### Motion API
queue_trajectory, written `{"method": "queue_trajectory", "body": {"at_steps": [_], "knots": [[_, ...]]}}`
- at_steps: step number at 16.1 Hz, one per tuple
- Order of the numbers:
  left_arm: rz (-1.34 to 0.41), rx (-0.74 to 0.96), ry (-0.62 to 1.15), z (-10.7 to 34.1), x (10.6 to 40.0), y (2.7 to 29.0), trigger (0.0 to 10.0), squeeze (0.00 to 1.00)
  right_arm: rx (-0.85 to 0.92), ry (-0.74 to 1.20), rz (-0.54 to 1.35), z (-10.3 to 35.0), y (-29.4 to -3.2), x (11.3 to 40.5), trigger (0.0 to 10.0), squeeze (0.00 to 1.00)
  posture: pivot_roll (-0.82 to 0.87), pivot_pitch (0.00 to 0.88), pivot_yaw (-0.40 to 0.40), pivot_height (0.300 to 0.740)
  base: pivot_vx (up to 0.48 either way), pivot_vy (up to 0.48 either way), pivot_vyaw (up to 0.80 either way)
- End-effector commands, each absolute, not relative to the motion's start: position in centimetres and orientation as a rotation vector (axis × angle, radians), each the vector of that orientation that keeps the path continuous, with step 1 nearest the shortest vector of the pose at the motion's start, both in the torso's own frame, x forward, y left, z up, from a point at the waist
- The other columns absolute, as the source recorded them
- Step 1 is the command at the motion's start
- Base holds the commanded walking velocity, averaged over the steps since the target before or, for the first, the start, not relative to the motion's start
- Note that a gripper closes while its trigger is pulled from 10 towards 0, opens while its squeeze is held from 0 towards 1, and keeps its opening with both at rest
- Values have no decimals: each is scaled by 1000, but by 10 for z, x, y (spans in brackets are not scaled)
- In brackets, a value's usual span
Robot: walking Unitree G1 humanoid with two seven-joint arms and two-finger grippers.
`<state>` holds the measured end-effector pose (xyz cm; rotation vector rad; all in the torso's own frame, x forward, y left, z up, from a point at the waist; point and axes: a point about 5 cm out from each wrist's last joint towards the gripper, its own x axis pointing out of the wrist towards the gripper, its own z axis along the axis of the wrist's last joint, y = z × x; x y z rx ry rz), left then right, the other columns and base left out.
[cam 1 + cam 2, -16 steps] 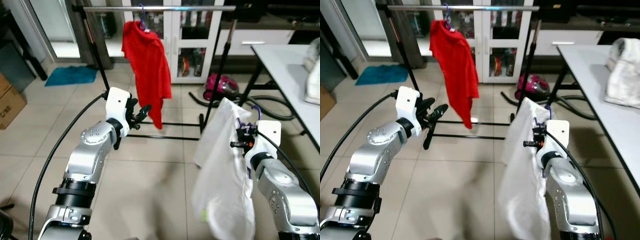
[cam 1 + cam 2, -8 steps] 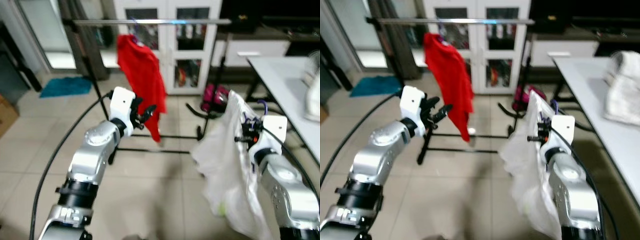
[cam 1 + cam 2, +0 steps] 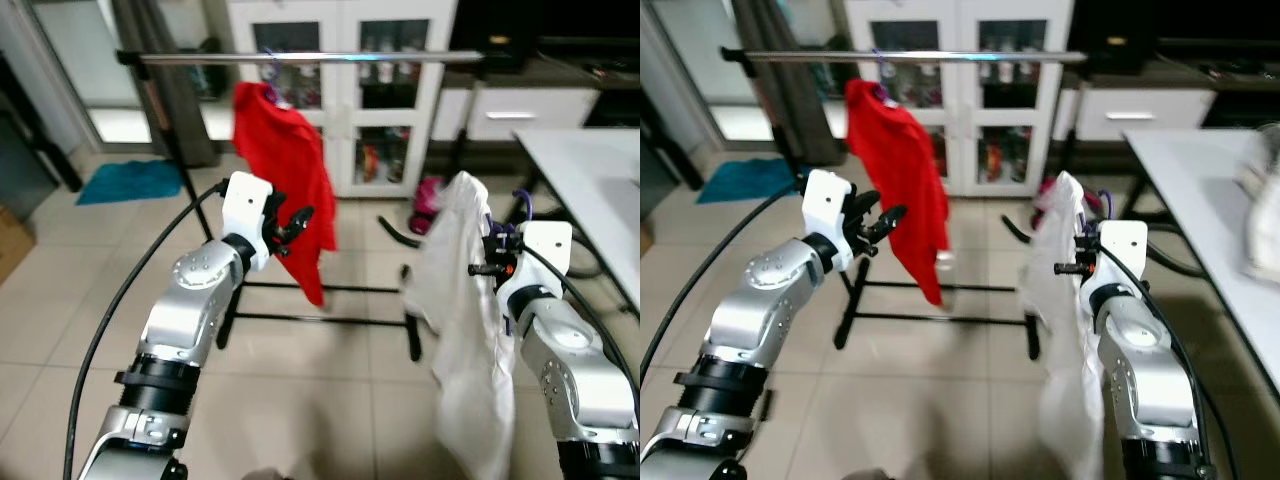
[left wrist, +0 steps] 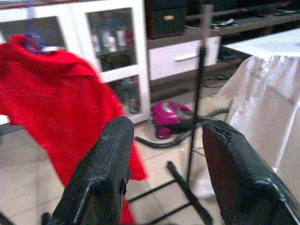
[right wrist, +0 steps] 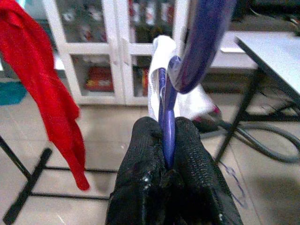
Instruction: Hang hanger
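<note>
Right gripper (image 5: 167, 140) is raised at the robot's right front, its black fingers (image 5: 143, 154) pressed tight on the neck of a purple hanger (image 5: 165, 115) that carries a white garment (image 3: 470, 330), the cloth draping down in front of that arm. Left gripper (image 3: 290, 222) is held up at the left, its fingers spread and holding nothing, just before the red shirt (image 3: 290, 180). Beyond both, the red shirt hangs from the metal rail (image 3: 330, 58) of a clothes rack, with white glass-door cabinets (image 3: 970, 100) behind and a white table (image 3: 1200, 200) at the right.

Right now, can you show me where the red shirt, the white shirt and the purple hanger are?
red shirt (image 3: 290, 180), left eye view, middle of the cloth
white shirt (image 3: 462, 300), left eye view, its hanging front
purple hanger (image 5: 166, 112), right wrist view, its neck above the fingertips
</note>
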<state>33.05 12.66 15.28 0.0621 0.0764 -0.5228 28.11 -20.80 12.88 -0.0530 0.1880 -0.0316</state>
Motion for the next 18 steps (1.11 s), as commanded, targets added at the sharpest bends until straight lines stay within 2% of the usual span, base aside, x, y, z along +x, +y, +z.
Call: {"method": "queue_trajectory", "body": {"at_steps": [1, 7, 14, 18], "knots": [[-519, 63, 62, 158, 333, 133, 10000, 0, -46, 140, 0, 137, -199, 286, 10000, 0, 4, 0, 46, 740, 420, 0, 0], [-533, 43, 97, 155, 333, 131, 10000, 0, -47, 132, 20, 138, -193, 291, 10000, 0, 9, 0, 37, 740, 99, 0, 0], [-524, 57, 83, 157, 333, 130, 10000, 0, -48, 129, 23, 139, -195, 294, 10000, 0, 16, 0, 17, 740, 297, 0, 0], [-507, 24, 64, 159, 334, 133, 10000, 0, -51, 128, 0, 139, -198, 294, 10000, 0, 15, 0, 18, 740, 463, 0, 0]]}}
